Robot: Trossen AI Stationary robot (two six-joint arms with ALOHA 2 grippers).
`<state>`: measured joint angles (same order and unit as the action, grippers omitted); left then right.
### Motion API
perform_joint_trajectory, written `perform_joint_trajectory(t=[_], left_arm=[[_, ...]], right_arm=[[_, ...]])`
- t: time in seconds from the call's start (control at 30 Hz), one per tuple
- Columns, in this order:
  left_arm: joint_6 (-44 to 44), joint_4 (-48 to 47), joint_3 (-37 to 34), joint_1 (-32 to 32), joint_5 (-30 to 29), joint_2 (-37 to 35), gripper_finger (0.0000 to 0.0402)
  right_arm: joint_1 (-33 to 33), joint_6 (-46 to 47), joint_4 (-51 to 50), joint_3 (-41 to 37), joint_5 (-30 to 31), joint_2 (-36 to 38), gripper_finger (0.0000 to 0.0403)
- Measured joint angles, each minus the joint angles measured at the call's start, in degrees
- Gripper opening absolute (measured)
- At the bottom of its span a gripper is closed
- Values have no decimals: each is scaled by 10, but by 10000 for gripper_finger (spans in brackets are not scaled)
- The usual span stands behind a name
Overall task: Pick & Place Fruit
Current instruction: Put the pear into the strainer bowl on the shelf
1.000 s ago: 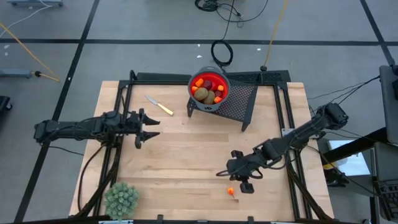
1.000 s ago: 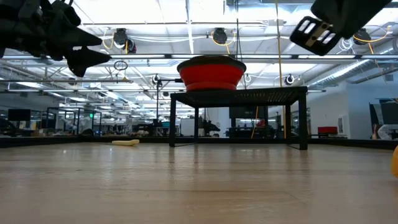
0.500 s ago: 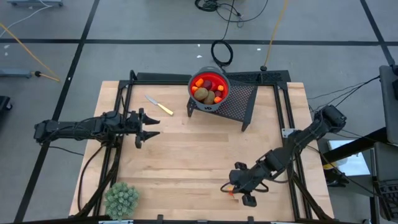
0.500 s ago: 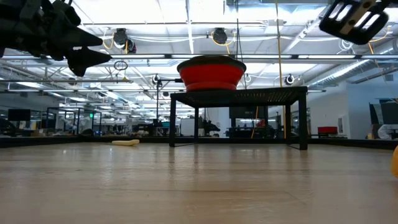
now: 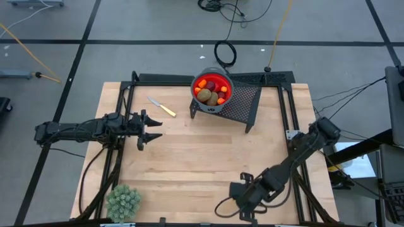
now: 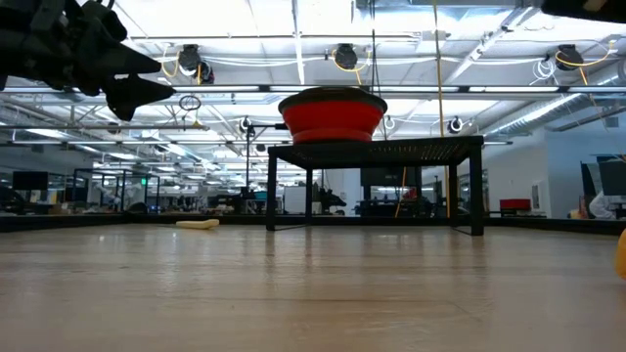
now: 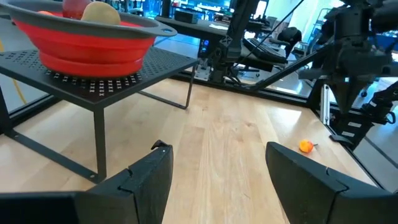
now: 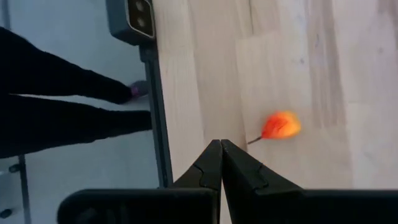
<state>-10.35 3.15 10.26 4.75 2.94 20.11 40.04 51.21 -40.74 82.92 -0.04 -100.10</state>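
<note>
Fruit: most pieces piled in red bowl, incl. brown kiwi-like ovals, dark red rounds, small orange bits. Bowl sits on black perforated stand at far middle of table. Left wrist view shows bowl rim w/ a red and a tan piece poking above it.

One stray orange piece, thin stem, lies loose on wood near table's near edge, R side. Also seen from left wrist view, and as a sliver at edge of low view. In high view it's hidden under R arm.

Right gripper: fingers pressed together, tips meet, nothing held. Hovers just beside stray piece, no contact; in high view over near table edge.

Left gripper: fingers spread wide, empty, held above table's L side, well apart from bowl.

Other: yellow-handled knife flat on table L of stand. Pale green spiky plant ball at near-L corner. A person's dark-clad legs beyond table edge in right wrist view.
</note>
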Motion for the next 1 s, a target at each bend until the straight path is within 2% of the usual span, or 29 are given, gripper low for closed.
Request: perform_joint_trajectory(t=[0.17,0.3,0.57,0.77,1.0], left_arm=[[7,0,0,0,1,0,255],[9,0,0,0,1,0,255],[12,0,0,0,2,0,255],[12,0,0,0,2,0,255],[12,0,0,0,2,0,255]], right_arm=[[0,40,-13,10,-15,-21,0],[-6,42,-12,10,-60,-22,0],[-8,43,-8,11,-59,-22,16],[-10,43,-7,11,-60,-22,69],[-22,42,-7,11,-61,-22,163]])
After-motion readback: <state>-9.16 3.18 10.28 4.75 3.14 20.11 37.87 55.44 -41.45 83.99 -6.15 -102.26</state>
